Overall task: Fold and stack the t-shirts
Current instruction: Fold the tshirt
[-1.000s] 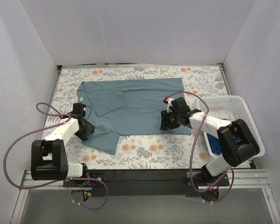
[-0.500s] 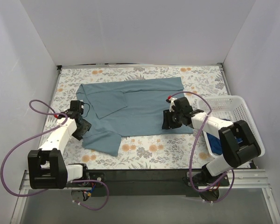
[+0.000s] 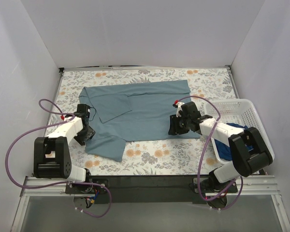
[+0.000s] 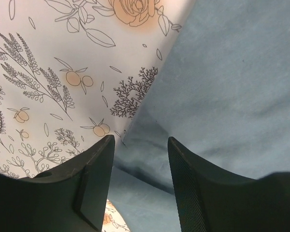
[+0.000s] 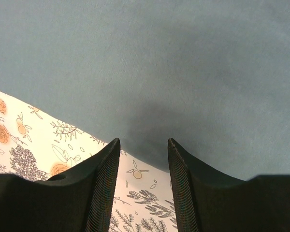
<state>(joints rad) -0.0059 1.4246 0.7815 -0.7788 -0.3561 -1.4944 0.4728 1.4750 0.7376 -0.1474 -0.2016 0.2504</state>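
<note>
The slate-blue t-shirt (image 3: pixel 145 104) lies spread on the floral table (image 3: pixel 150 154), one sleeve folded inward, its lower left corner trailing toward the front. My left gripper (image 3: pixel 85 134) is low over the shirt's left edge. In the left wrist view it (image 4: pixel 140 140) is open, straddling a fold of the cloth (image 4: pixel 232 72) without pinching it. My right gripper (image 3: pixel 172 127) hovers at the shirt's lower right hem. In the right wrist view it (image 5: pixel 143 140) is open, with the hem of the cloth (image 5: pixel 159 58) just ahead of its tips. A darker blue t-shirt (image 3: pixel 224 151) lies in the basket.
A white lattice basket (image 3: pixel 249 108) stands at the table's right edge, next to the right arm. White walls close in the table at the back and both sides. Purple cables loop out from both arms.
My left arm shifted a little along the shirt's left edge and the corner of cloth there moved slightly. The right gripper has stayed by the hem.
</note>
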